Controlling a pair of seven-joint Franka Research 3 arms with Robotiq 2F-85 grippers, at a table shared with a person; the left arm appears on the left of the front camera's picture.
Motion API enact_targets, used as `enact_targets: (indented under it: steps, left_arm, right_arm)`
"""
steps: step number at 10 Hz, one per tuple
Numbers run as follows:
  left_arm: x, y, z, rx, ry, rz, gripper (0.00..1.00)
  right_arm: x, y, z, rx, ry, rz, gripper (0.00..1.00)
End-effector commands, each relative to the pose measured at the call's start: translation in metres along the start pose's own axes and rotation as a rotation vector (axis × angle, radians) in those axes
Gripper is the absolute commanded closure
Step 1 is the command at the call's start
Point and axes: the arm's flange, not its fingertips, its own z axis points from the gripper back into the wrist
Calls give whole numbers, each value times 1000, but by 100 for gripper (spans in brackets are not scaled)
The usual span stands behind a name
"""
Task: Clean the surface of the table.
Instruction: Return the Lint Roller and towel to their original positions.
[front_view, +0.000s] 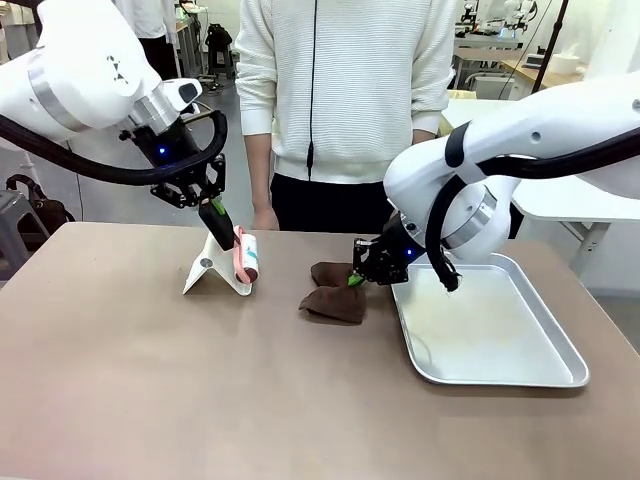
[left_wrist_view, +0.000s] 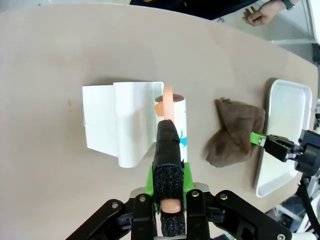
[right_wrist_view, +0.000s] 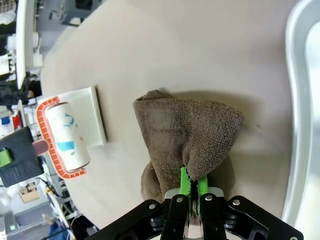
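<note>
Your table spreads tan across the whole view, no wiping judged done yet. The right gripper is clamped on the brown cloth mid-table beside the tray; the left gripper — seemingly — pinches the lint roller's handle over its white stand.

A lint roller is resting against a stand at the far middle of the table. A cloth is lying just to its right, and a tray is sitting right of the cloth.
</note>
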Motion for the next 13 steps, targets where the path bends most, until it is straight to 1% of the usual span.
enact_targets:
  steps: [1,2,4,6,13]
  left_arm:
    - [18,7,-2,-27,47,-59,78]
    - [22,9,-6,-36,57,-68,78]
    - [28,16,-9,-48,68,-45,78]
    - [29,15,-10,-68,73,-34,78]
    - [37,18,-27,-39,79,29,78]
  right_arm:
    - [7,5,-5,-4,24,-22,95]
    - [8,5,-6,-4,26,-26,95]
    - [10,4,-8,1,37,-29,95]
    - [12,4,-10,0,44,-32,95]
    - [13,4,-15,-9,61,-32,95]
